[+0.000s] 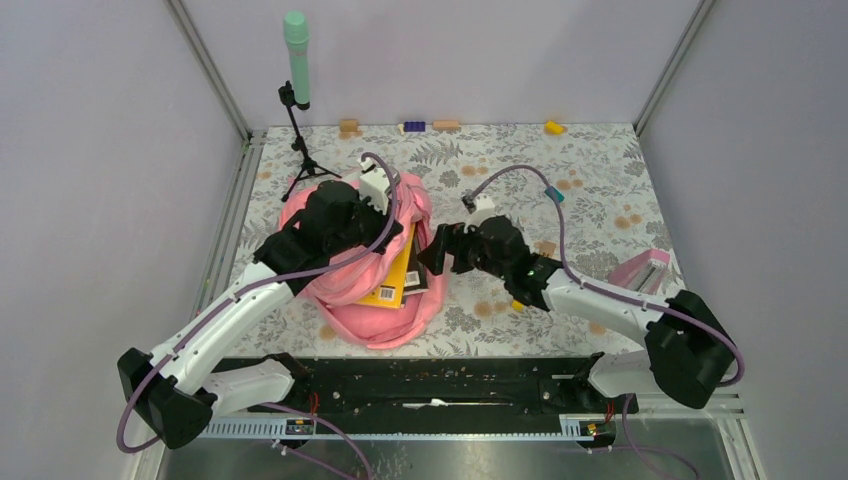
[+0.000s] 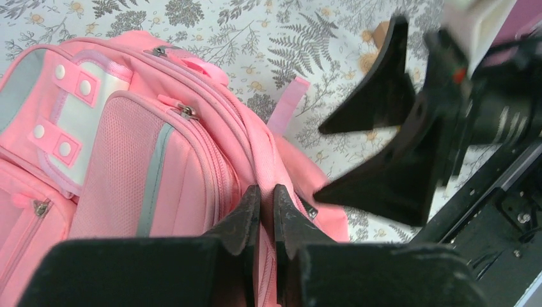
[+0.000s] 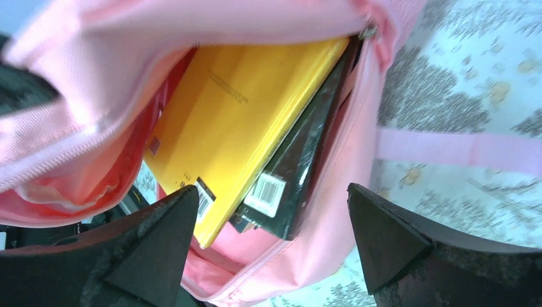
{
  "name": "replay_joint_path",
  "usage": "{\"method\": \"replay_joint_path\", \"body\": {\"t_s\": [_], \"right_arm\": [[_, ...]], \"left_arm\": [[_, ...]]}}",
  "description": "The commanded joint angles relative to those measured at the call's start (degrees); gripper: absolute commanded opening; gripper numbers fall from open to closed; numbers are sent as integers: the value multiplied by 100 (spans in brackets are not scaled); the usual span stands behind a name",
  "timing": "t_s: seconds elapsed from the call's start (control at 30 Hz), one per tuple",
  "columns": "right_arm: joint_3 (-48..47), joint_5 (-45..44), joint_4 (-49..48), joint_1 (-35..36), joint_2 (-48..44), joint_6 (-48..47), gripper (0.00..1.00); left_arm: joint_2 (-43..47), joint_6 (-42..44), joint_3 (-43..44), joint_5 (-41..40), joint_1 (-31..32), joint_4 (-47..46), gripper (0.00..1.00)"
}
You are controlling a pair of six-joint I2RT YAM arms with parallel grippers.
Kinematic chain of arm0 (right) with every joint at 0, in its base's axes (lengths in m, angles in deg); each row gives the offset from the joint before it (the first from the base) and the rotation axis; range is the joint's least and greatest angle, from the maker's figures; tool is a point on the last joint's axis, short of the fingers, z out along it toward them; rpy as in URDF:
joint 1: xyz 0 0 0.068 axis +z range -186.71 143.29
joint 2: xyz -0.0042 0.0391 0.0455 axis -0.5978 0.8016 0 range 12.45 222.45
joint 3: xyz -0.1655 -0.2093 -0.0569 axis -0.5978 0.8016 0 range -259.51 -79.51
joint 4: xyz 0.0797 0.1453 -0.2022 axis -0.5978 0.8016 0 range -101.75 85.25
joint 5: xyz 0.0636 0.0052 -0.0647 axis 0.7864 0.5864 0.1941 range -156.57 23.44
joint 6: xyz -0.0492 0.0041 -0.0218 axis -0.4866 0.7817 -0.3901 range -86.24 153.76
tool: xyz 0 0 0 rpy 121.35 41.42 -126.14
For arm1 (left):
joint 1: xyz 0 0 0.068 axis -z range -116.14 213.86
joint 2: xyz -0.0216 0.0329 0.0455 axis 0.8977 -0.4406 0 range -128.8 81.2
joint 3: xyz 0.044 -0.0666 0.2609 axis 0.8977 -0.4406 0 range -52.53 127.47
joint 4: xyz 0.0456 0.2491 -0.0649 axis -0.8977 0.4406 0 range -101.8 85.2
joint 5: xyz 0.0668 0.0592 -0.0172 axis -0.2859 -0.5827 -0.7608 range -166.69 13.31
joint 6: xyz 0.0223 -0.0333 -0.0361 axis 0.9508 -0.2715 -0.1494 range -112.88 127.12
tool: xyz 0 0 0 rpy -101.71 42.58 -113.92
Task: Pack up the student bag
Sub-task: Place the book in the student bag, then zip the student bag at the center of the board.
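1 pink backpack, 1 yellow book, 1 black book, 1 pink pencil case, 1 green microphone, 1 tripod, several small blocks.

Pale purple walls stand around three sides of a table covered with grey leaves and little tan flowers, shiny metal posts go up at its back corners, and a green microphone sits on a thin black stand near the back left corner.

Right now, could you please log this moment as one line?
left gripper: shut on student bag edge | right gripper: open, at bag mouth | yellow book, black book: partly inside bag
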Motion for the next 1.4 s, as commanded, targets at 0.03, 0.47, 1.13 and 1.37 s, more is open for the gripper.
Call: {"method": "replay_joint_path", "body": {"t_s": [0.03, 0.47, 1.13, 1.37], "right_arm": [[-101, 2018, 131, -974, -327, -982, 88], [-77, -951, 924, 20, 51, -352, 88], [-628, -1282, 1199, 104, 1236, -114, 4], [-176, 220, 1579, -1545, 125, -558, 0]], "left_arm": [[473, 851, 480, 319, -84, -247, 0], [642, 710, 93, 840, -267, -287, 0], [87, -324, 69, 741, 344, -1705, 0], [-471, -481, 271, 298, 806, -1879, 36]]}}
